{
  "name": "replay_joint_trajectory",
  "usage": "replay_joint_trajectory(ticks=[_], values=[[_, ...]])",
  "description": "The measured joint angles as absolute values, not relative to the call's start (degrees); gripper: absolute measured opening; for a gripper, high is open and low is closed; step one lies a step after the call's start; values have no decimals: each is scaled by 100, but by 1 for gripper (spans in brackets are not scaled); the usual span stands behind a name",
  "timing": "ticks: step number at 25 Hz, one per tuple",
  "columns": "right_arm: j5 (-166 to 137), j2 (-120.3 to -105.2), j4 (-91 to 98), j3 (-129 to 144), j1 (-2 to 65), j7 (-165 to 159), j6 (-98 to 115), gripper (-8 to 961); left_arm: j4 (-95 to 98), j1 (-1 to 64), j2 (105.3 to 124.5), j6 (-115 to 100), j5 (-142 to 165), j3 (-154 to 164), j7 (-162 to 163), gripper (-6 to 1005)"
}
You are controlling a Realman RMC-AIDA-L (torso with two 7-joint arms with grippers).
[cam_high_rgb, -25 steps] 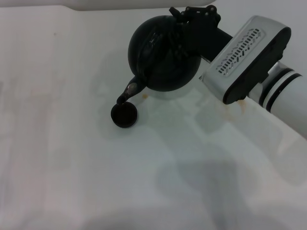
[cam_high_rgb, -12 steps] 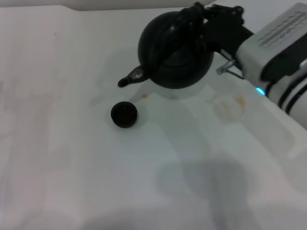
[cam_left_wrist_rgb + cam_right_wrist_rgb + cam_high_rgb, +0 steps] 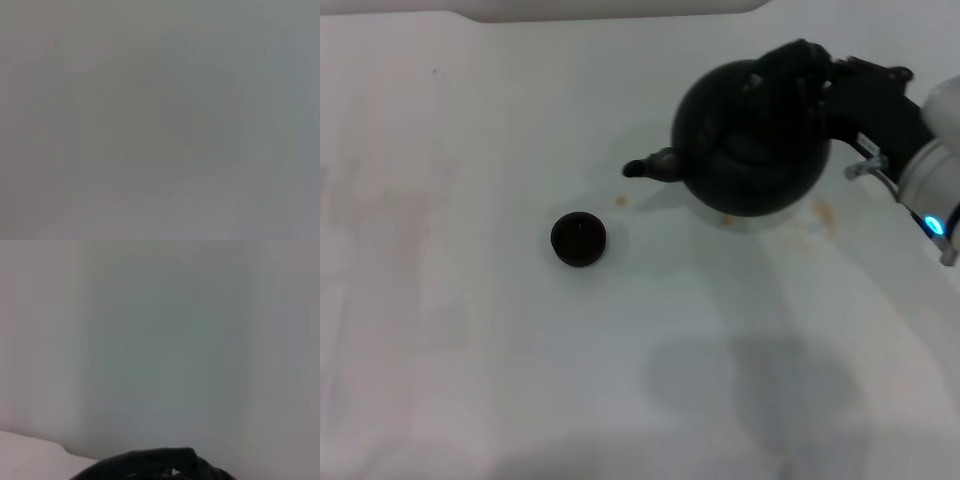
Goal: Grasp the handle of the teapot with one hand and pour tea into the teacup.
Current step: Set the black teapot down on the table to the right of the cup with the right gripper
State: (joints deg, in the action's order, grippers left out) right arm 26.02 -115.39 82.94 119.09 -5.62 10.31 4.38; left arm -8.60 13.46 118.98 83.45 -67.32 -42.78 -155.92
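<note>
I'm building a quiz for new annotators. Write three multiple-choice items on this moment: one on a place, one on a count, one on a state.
1. Where is the teacup relative to the teapot's spout?
A. directly under the spout
B. apart from it, toward the robot's left and nearer the robot
C. behind the teapot

2. How many teacups are on the table?
A. one
B. two
C. three

3. What is the right claw doing?
A. hanging open over the teacup
B. resting empty on the table
C. closed on the teapot's handle

Answers:
1 B: in the head view the teacup sits clear of the spout of the teapot.
2 A: only one cup shows on the table.
3 C: the right claw grips the handle at the pot's top.
</note>
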Motion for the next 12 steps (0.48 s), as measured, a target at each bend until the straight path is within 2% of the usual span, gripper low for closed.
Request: replay_joint_trajectory(ticks=[12], values=[[2665,-11546,8253,11590,-782,578,-98,143,-861,1354,11891,8340,-6732,-4272,-15592,888]])
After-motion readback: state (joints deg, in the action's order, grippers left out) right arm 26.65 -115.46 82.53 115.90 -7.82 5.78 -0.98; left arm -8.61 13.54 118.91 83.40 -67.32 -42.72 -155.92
